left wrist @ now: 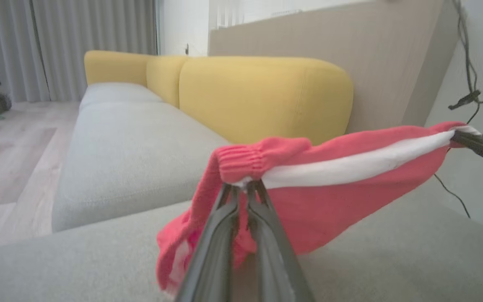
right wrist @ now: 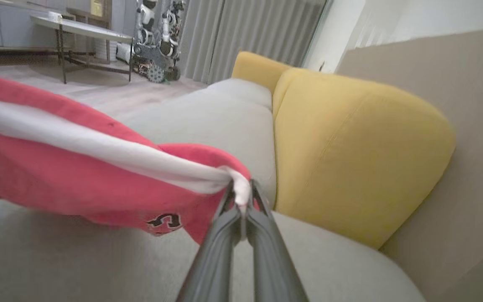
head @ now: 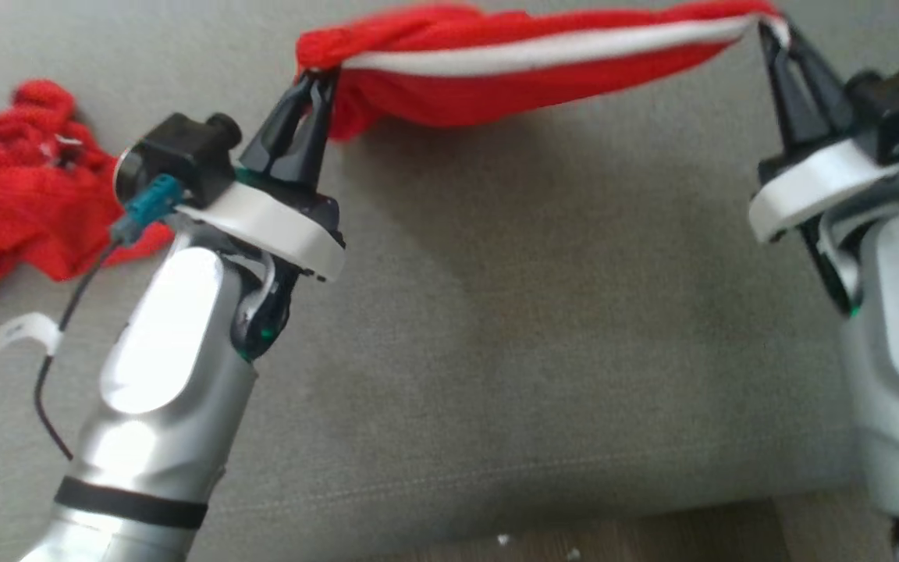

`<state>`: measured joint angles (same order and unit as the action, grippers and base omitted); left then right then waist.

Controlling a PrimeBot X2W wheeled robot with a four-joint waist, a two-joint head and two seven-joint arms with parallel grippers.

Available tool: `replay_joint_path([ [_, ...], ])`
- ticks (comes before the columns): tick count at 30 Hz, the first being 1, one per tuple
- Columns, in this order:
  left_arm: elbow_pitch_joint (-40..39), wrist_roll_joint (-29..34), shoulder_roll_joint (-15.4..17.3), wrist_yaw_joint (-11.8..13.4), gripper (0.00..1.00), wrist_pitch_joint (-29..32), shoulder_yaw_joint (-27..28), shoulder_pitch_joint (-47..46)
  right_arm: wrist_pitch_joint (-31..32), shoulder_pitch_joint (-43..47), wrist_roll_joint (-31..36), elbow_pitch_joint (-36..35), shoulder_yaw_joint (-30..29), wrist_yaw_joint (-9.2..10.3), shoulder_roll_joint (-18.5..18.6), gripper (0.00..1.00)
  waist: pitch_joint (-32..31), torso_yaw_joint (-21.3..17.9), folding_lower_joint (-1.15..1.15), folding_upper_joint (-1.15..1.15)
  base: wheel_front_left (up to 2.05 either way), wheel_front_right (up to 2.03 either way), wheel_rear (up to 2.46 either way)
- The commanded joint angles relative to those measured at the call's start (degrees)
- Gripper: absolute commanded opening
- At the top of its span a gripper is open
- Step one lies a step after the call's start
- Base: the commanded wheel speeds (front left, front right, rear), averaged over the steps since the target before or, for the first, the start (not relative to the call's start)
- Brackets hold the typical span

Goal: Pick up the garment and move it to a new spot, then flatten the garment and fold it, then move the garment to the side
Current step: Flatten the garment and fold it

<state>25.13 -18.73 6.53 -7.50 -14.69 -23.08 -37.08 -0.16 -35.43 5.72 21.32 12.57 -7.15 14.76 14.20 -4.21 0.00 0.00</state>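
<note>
Landmark: grey sofa seat cushion (head: 496,351); all places are given relative to it.
Task item: red garment (head: 527,70) with one white stripe along its length.
Garment position: held up above the seat cushion and stretched as a sagging band between the two grippers; a shadow is cast on the cushion below it.
Lowest fold: whether it touches the cushion cannot be told.
Left gripper (head: 317,82): fingers closed narrow and clamped on the garment's ribbed, bunched end, above the cushion; the same grip is seen in the left wrist view (left wrist: 241,186), with loose cloth hanging past the fingers.
Right gripper (head: 769,31): fingers pinched together on the opposite end, right at the white stripe, above the cushion; confirmed in the right wrist view (right wrist: 239,191).
Print: a black-and-white mark (right wrist: 164,220) is noted on the hanging red cloth beside the right gripper.
Second garment (head: 20,187): red, crumpled, lying on the cushion well to the left of the left gripper.
Count, garments: two.
Count, grippers: two, both gripping the same garment.
Count, yellow back cushions (left wrist: 262,96): three, standing along the far edge of the seat cushion.
</note>
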Motion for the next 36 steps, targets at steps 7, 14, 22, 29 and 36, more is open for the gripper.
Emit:
replay_joint_path([
  [7, -10.05, -4.10, 2.67, 0.37, 0.00, 5.19, 3.89, -3.22, 0.19, -6.79, -0.79, -4.37, 3.44, -0.34, 4.34, 0.00, -9.07, 2.29, 0.00, 0.00, 0.00, 0.00, 0.00],
  [14, -20.46, -8.22, 3.28, 3.36, 0.00, 13.22, 6.01, -0.23, 5.12, -6.51, -2.76, -10.81, 4.39, -0.34, 7.82, 0.00, -14.05, 1.75, 0.00, 0.00, 0.00, 0.00, 0.00],
  [22, -29.29, -9.43, 6.35, 5.40, 0.00, 24.61, 6.24, -2.58, 15.76, -8.30, -7.37, -19.88, 6.56, -0.34, 13.08, 0.00, -9.43, 0.65, 0.00, 0.00, 0.00, 0.00, 0.00],
  [29, -24.37, -11.56, 7.08, 4.33, 0.00, 31.80, 7.04, -15.83, 18.84, -21.48, -13.67, -14.98, 11.23, -0.34, 13.86, 0.00, 3.50, -0.72, 0.00, 0.00, 0.00, 0.00, 0.00],
  [36, -12.17, -7.67, 7.97, 2.89, 0.00, 27.18, 7.46, -32.31, 11.85, -39.32, -13.01, -0.98, 13.07, -0.34, 8.56, 0.00, 12.75, -2.21, 0.00, 0.00, 0.00, 0.00, 0.00],
])
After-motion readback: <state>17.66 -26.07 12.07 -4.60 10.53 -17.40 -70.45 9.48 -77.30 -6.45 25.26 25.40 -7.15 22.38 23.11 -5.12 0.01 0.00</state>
